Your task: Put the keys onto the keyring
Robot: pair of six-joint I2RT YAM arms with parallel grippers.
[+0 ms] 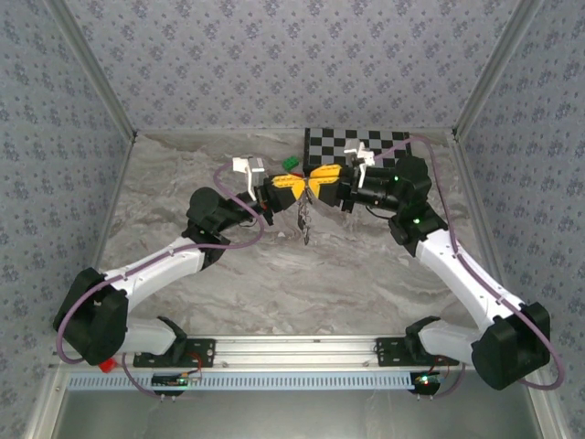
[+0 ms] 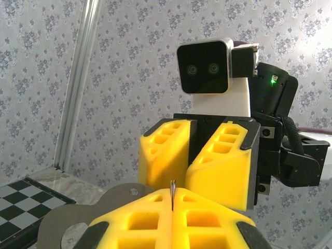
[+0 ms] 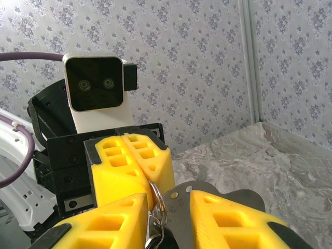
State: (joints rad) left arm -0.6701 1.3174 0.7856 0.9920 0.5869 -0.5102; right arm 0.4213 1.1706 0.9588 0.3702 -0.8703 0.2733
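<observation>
Right wrist view: left end effector (image 3: pixel 149 188) tight on the keyring (image 3: pixel 157 206).

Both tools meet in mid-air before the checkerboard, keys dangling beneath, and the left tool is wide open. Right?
No. The left tool is shut, its pads pressed together on the ring; the left wrist view shows it. It does meet the right tool before the checkerboard, keys dangling beneath.

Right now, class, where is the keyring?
Right wrist view: the keyring is held above the middle of the table, pinched in the shut left gripper, beside the right gripper, keys dangling beneath.
</observation>
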